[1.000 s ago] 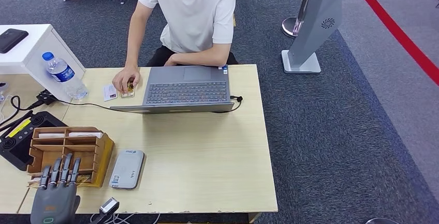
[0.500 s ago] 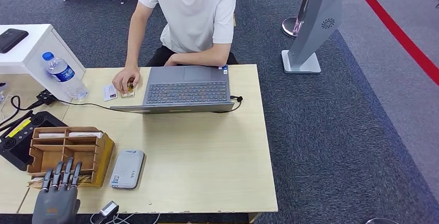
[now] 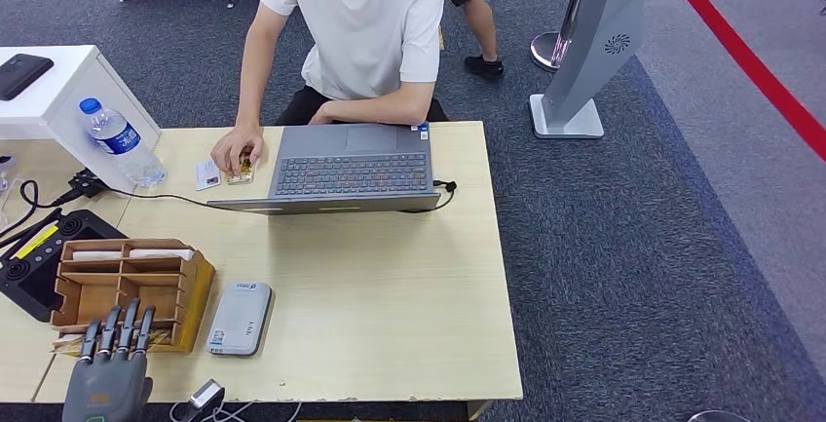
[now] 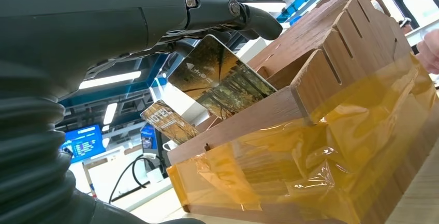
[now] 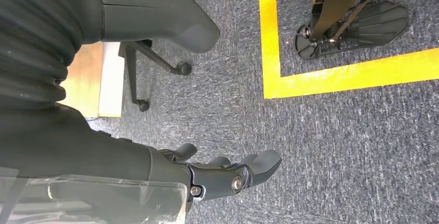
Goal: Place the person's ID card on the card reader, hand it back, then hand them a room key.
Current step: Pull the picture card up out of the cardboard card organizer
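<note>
At the head view's lower left, the left hand (image 3: pixel 107 375) hovers with fingers apart over the wooden slotted organiser (image 3: pixel 136 281), empty. Its glossy forest-print room key card (image 4: pixel 220 76) stands upright in a slot: thin, stiff, probably slippery, best pinched at the exposed top edge. The right hand (image 5: pixel 228 175) hangs loosely open.

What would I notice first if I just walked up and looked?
Probably the person in the white shirt sitting at the far side of the table, behind an open grey laptop. Then the robot's left hand at the near left corner, reaching to a picture card standing in the wooden organizer.
</note>
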